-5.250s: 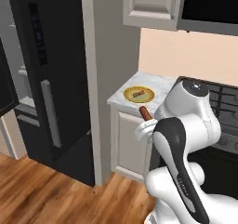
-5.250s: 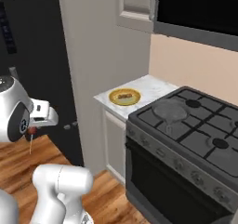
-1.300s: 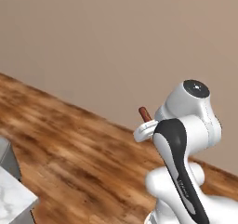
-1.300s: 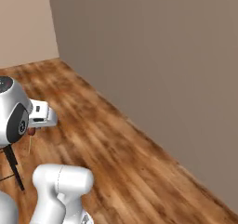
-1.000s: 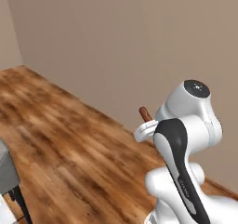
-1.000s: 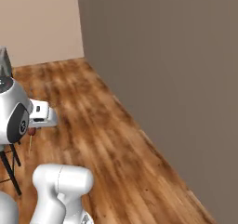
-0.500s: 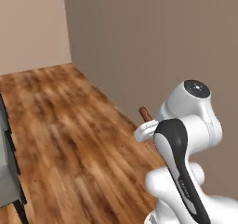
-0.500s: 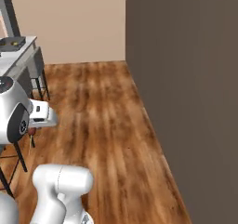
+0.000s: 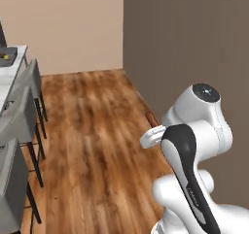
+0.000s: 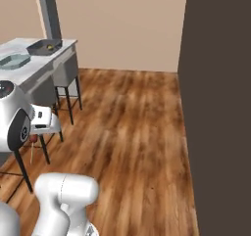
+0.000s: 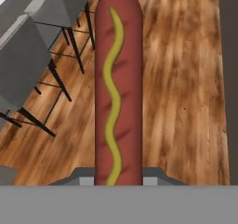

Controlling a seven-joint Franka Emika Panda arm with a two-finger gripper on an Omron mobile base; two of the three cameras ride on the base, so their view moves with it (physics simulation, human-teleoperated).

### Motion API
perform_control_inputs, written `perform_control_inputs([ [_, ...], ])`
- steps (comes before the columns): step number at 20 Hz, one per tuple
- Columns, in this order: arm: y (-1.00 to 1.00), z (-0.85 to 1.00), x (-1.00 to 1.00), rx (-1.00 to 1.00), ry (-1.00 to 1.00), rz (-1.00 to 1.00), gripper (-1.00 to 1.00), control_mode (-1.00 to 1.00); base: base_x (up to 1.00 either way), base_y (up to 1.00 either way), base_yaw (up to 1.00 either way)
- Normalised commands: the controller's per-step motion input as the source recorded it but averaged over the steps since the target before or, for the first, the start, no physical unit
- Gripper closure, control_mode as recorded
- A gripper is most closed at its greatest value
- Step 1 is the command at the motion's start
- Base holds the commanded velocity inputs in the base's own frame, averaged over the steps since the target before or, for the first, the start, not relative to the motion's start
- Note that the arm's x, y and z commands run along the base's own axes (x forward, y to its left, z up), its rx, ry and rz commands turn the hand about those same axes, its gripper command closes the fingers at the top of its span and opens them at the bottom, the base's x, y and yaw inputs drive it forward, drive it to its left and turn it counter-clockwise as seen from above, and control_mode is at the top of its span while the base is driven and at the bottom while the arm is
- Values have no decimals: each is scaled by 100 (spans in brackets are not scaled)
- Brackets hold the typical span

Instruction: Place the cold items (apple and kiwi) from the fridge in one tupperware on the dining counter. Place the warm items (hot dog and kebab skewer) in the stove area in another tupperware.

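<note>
A long reddish-brown hot dog (image 11: 117,88) with a wavy mustard line runs up the middle of the hand view, and my gripper (image 11: 118,174) is shut on its lower end. From the left base view its dark tip (image 9: 151,117) pokes up above the gripper (image 9: 153,134), held in front of the arm over the wood floor. On the dining counter (image 10: 29,68) at the far left lie a clear tupperware (image 10: 13,60) and a dark one (image 10: 44,46) with a small yellow-green thing inside. Apple, kiwi and kebab skewer I cannot make out.
Grey bar stools (image 10: 64,71) stand along the counter, also seen as stools (image 9: 19,121) and stools (image 11: 28,56). A dark wall (image 10: 218,107) closes the right side. Wood floor (image 10: 127,127) stretches between wall and stools.
The whole scene has swung round with the base: the bare wall gave way to the counter and stools coming in at left. The arm holds the hot dog in the same pose.
</note>
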Motion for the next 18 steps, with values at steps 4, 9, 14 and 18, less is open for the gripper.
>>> perform_control_inputs([
  [4,0,0,0,0,0,0,100,100,100,-43,46],
  [9,0,0,0,0,0,0,100,100,100,-41,46],
  [14,0,0,0,0,0,0,100,100,100,-41,46],
  [18,0,0,0,0,0,0,100,100,99,-46,45],
])
